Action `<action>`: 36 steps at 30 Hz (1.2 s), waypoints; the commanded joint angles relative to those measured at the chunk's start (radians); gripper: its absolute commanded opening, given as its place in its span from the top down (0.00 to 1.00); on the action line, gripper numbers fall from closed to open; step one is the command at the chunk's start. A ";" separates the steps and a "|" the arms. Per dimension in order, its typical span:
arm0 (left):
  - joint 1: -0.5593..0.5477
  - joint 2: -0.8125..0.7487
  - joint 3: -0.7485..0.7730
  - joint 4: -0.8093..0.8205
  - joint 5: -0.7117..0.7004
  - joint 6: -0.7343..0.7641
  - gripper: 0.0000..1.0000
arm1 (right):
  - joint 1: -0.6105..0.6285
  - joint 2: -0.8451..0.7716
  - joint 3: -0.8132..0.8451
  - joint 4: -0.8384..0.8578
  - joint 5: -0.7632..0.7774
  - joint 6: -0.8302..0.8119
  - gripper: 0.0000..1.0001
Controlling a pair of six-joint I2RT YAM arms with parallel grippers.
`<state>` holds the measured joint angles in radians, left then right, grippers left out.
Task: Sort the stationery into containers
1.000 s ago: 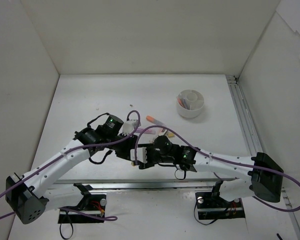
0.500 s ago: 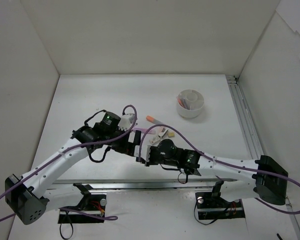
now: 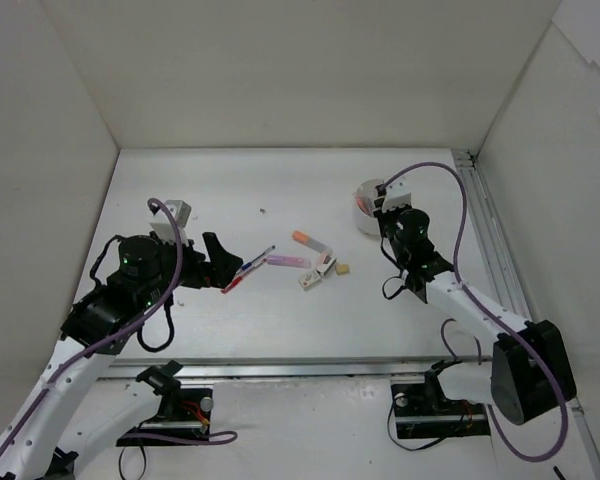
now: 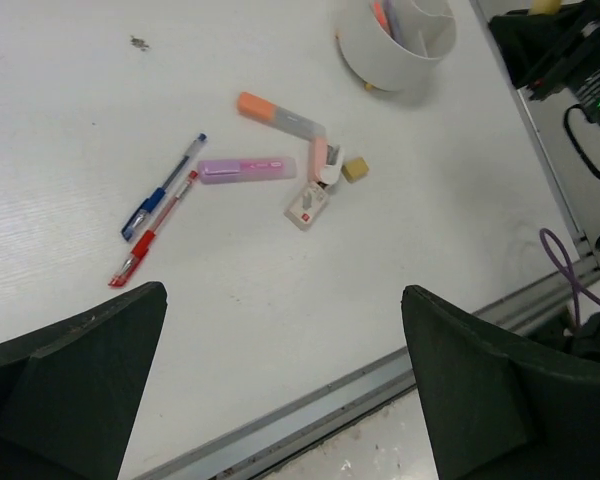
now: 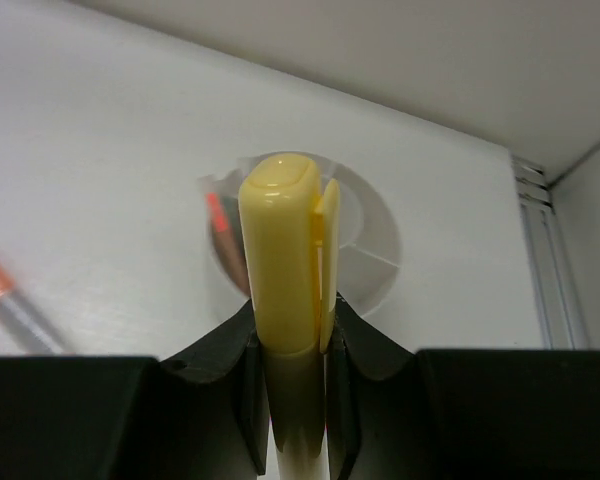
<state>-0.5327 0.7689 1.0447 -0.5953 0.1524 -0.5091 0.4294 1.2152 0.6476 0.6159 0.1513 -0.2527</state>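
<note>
Evidently the right gripper (image 5: pixel 290 345) clamps the yellow marker (image 5: pixel 280 250) toward the dish (image 5: pixel 372 268) at 1 o'clock, likely to drop it in; the left gripper (image 4: pixel 280 385) hangs wide open.

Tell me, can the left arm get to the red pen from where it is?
Probably yes. The left gripper is open and empty, and the red pen lies flat on the table just ahead, nothing between them. The blue pen close beside it might get nudged.
</note>
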 commanded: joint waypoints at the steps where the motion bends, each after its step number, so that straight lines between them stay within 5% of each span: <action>1: 0.023 0.033 -0.025 0.054 -0.066 -0.011 0.00 | -0.113 0.059 0.083 0.154 0.016 0.076 1.00; 7: 0.042 0.030 -0.055 0.092 -0.080 -0.002 0.00 | -0.253 0.240 0.142 0.301 -0.084 0.145 1.00; 15: 0.051 0.012 -0.083 0.103 -0.108 0.003 0.00 | -0.282 0.374 0.182 0.418 -0.095 0.207 1.00; 31: 0.051 -0.037 -0.123 0.124 -0.125 0.001 0.00 | -0.285 0.661 0.100 1.044 -0.015 0.365 0.96; 36: 0.051 -0.025 -0.120 0.118 -0.125 0.000 0.00 | -0.288 0.670 0.070 1.065 -0.012 0.386 0.70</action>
<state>-0.4885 0.7330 0.9047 -0.5392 0.0433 -0.5087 0.1497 1.8702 0.7471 1.3514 0.1150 0.1192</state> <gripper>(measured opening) 0.996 0.246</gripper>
